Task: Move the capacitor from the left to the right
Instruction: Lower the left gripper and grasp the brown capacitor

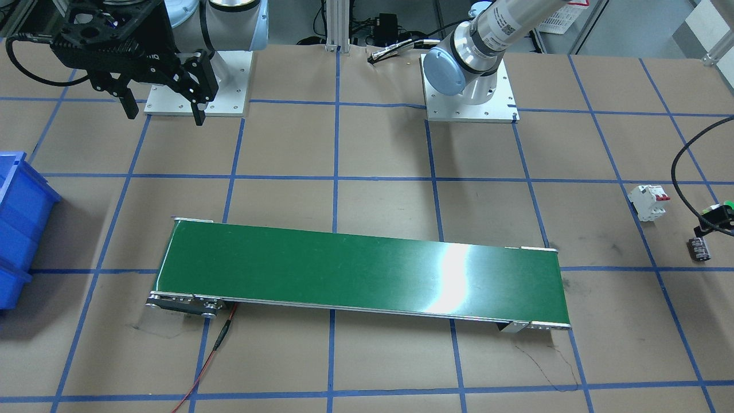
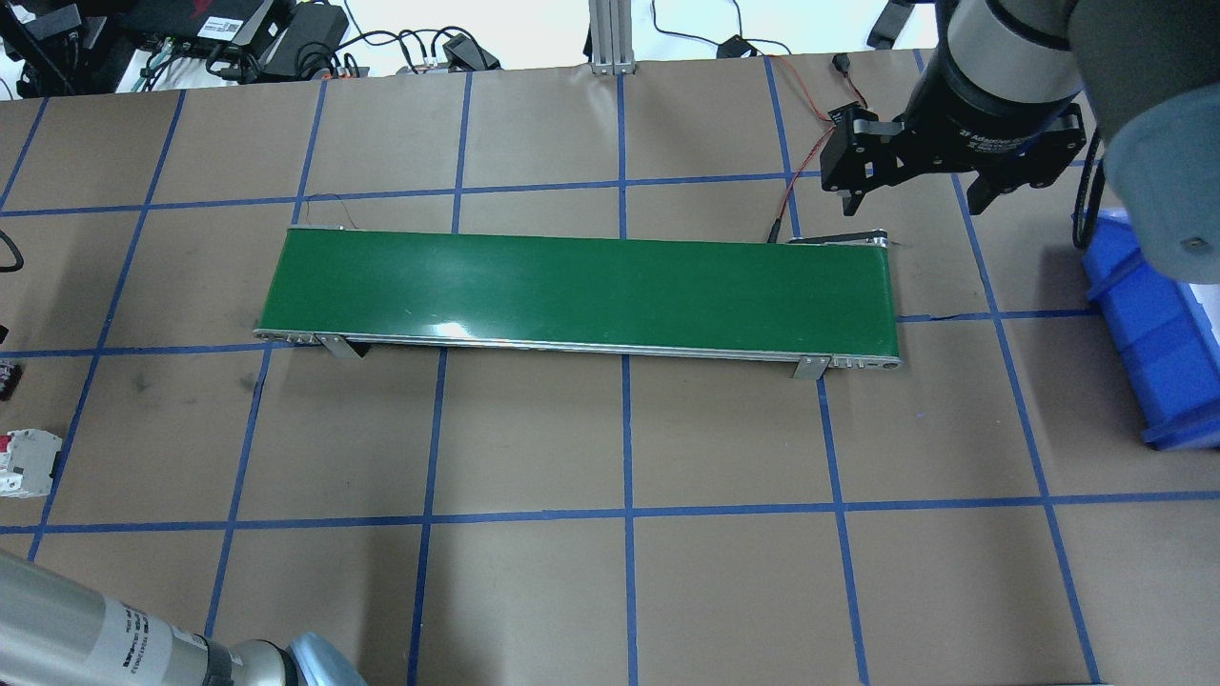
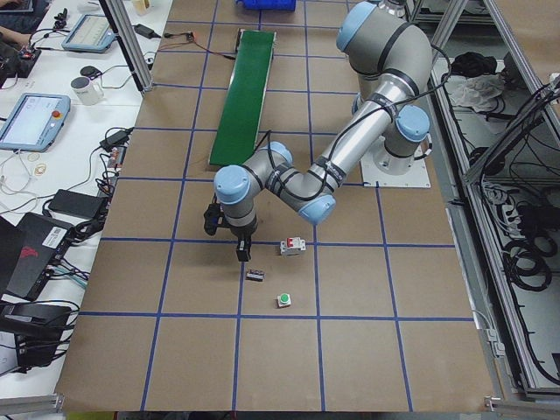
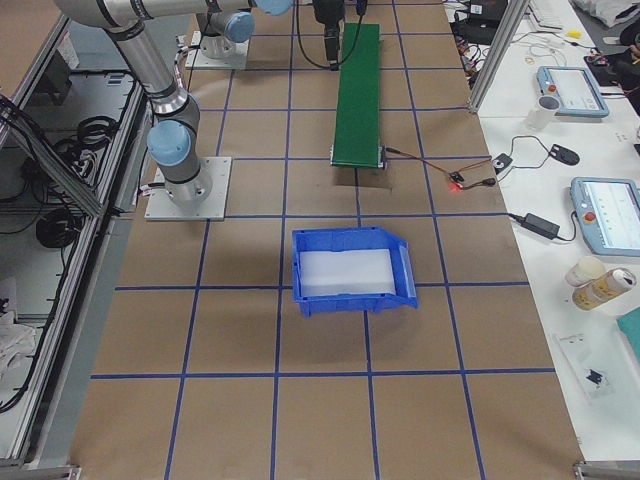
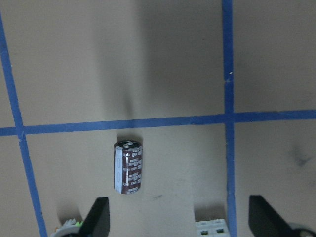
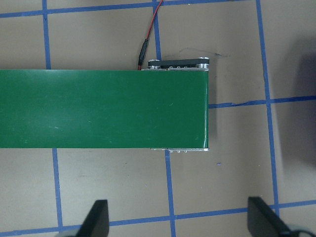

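Observation:
The capacitor point(image 5: 128, 167), a dark stubby cylinder with whitish print, lies on its side on the brown paper at the table's left end. It also shows in the front view point(image 1: 698, 249) and the exterior left view point(image 3: 255, 276). My left gripper point(image 5: 180, 222) hangs open and empty above it. The capacitor sits ahead of the fingers, nearer the view's left finger. My right gripper point(image 2: 915, 195) is open and empty, held high over the right end of the green conveyor belt point(image 2: 581, 286).
A white circuit breaker point(image 1: 649, 202) with red switches and a green-capped push button point(image 3: 283, 300) lie close to the capacitor. A blue bin point(image 2: 1153, 324) stands at the table's right end. A red wire point(image 2: 791, 191) runs to the conveyor's right end.

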Action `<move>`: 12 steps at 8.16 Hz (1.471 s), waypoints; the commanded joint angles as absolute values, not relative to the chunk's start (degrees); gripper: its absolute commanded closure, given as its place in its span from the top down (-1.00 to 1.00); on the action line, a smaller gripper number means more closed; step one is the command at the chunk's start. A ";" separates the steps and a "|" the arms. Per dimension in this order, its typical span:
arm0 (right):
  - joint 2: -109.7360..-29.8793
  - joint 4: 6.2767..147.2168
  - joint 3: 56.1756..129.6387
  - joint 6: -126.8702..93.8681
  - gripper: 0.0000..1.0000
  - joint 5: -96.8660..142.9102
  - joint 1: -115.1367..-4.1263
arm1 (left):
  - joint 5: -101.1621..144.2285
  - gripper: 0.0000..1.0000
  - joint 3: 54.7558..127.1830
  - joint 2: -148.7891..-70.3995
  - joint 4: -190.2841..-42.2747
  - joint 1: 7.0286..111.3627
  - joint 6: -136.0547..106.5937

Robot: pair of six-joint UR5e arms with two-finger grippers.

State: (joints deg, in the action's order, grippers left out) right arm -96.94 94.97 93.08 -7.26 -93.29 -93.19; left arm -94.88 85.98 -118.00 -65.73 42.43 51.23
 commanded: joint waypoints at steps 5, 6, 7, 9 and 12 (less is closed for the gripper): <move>-96.94 93.78 93.08 -7.29 1.00 -93.34 -93.16 | -93.61 1.00 86.04 -125.42 -55.81 38.69 62.04; -96.94 93.78 93.08 -7.29 1.00 -93.25 -93.16 | -92.12 1.00 86.04 -126.03 -55.81 37.71 63.18; -96.94 93.78 93.08 -7.38 1.00 -93.34 -93.16 | -92.46 1.00 86.04 -126.21 -55.81 37.62 63.37; -96.94 93.69 93.08 -7.38 1.00 -93.34 -93.08 | -91.93 1.00 86.05 -127.08 -55.81 37.62 63.19; -96.94 93.78 93.08 -7.29 1.00 -93.34 -93.16 | -91.41 0.57 86.04 -128.06 -55.81 37.62 63.28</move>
